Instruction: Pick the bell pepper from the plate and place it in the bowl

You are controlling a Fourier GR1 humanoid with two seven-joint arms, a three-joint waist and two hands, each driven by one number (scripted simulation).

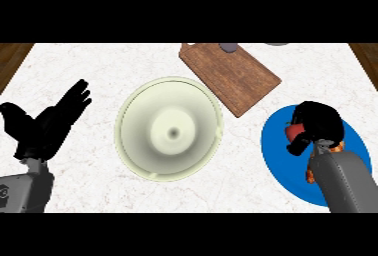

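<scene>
Right hand (316, 122) curled round red bell pepper (293, 131) on blue plate (280, 165) at four o'clock, apparently gripping for lift toward pale bowl (140, 145), centre. Left hand (48, 122) resting open at nine o'clock.

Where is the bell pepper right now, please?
At the head view's right, the bell pepper sits over the blue plate, under the right hand.

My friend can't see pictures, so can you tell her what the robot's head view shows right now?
The robot's right hand is curled round a red bell pepper over a blue plate at the right. A big pale bowl sits mid-counter, holding nothing, with a wooden cutting board behind it. The left hand rests open at the left.
</scene>
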